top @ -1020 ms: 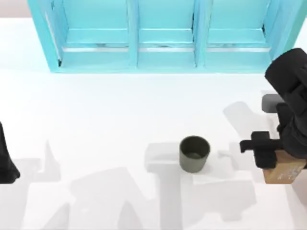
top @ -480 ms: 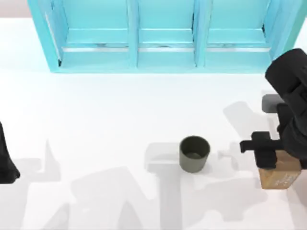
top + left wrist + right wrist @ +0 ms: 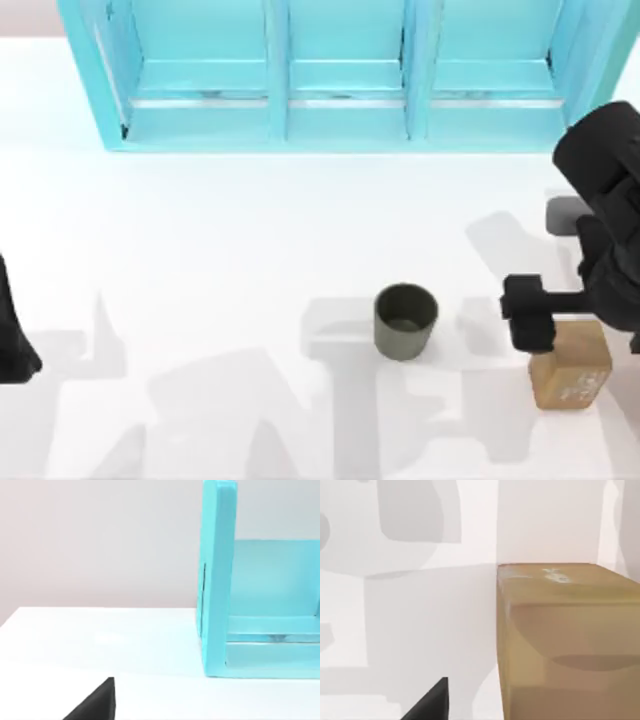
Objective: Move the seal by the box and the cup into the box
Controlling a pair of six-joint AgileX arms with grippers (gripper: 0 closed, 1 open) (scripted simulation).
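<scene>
The seal (image 3: 570, 368), a tan wooden block with white marks, stands upright on the table at the right, just in front of my right gripper (image 3: 555, 325). In the right wrist view the seal (image 3: 570, 640) looms close, and a clear gap separates it from the one dark fingertip (image 3: 430, 702) that shows, so the gripper is open. The dark olive cup (image 3: 405, 320) stands upright left of the seal, apart from it. The box is out of view. My left arm (image 3: 10, 340) is parked at the table's left edge.
A turquoise shelf cabinet (image 3: 340, 75) runs along the back of the table, and its side wall (image 3: 217, 580) appears in the left wrist view. White tabletop (image 3: 200, 260) lies between the left arm and the cup.
The seal went from tilted under the gripper to upright, a little further left and nearer the front. The right gripper opened. The cup and left arm stayed put.
</scene>
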